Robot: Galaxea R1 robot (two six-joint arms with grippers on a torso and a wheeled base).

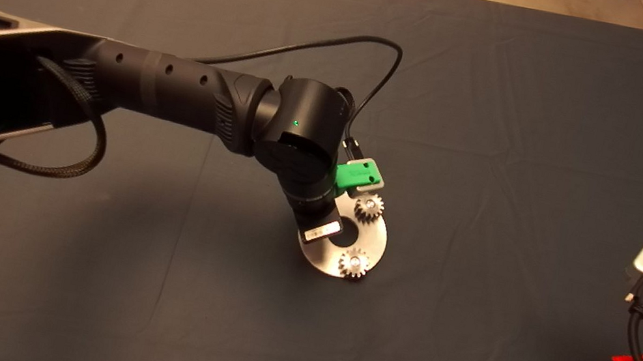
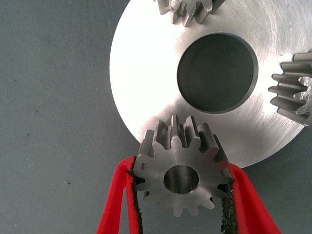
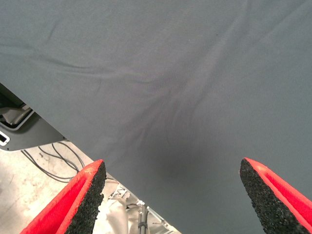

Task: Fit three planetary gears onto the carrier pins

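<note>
The left end effector (image 2: 181,195), reaching in over the middle of the table (image 1: 506,107), is clamped on the third gear (image 2: 181,163), its pads pressing the teeth on both sides. That gear hangs at the left rim of the carrier disc (image 2: 146,73), its bore showing empty, so I judge it not yet on a pin (the pin itself is hidden beneath). Further right, two gears (image 1: 368,206) (image 1: 354,263) already sit on the disc: two done, one left. Far right, the right end effector (image 3: 173,195) waits at the table edge, fingers wide apart, holding nothing. No readable writing or brand shows anywhere.
</note>
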